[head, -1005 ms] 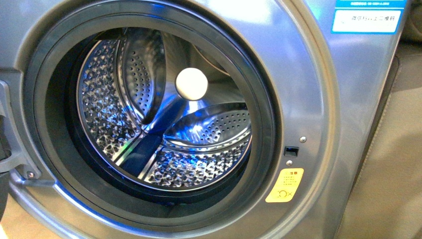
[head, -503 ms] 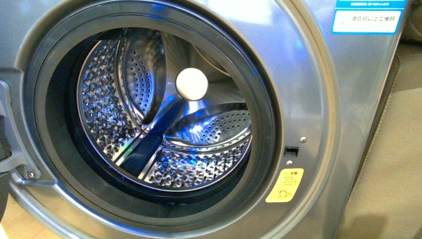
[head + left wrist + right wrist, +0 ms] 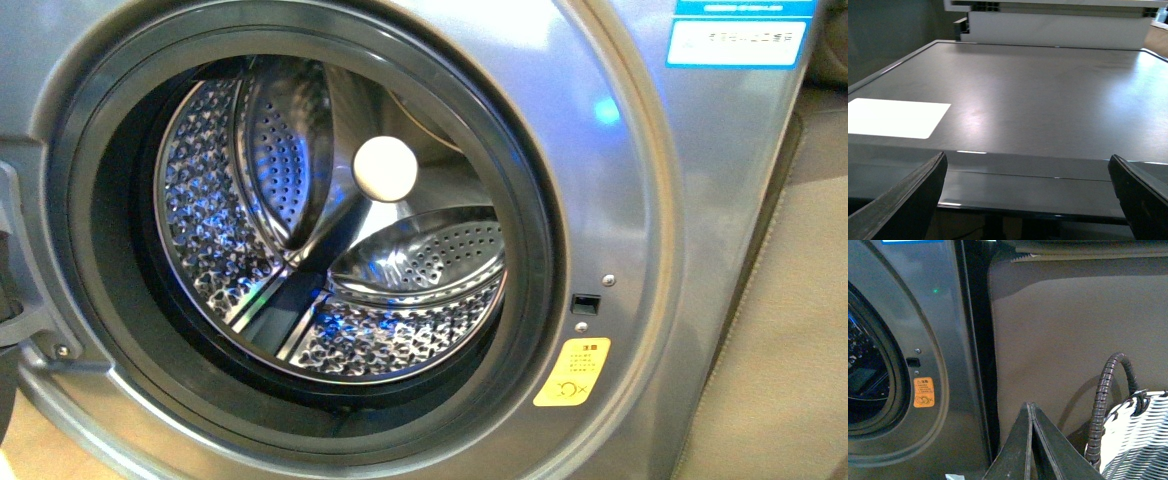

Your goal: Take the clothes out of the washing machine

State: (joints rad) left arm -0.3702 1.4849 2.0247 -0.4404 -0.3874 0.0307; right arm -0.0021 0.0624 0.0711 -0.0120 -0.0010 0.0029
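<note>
The washing machine [image 3: 640, 200] fills the front view, its porthole open onto the shiny perforated drum [image 3: 260, 220] with a white hub [image 3: 385, 169] at the back. The clothes are out of view; only bare steel shows inside the drum. Neither arm appears in the front view. My left gripper [image 3: 1027, 157] is open, with nothing between its fingers, above a flat dark panel [image 3: 1048, 100]. My right gripper [image 3: 1031, 405] is shut and empty, held in front of the machine's right edge [image 3: 938, 340], beside the woven basket [image 3: 1140, 440].
A yellow sticker [image 3: 572, 372] and a blue-white label [image 3: 735, 40] mark the machine's front. The basket's dark coiled handle [image 3: 1103, 405] rises close to my right gripper. A brown wall [image 3: 1068, 325] stands beside the machine. A white rectangle [image 3: 895, 117] lies on the dark panel.
The blue glints inside the drum have faded and a blue spot now shows on the machine's front. Nothing else has moved.
</note>
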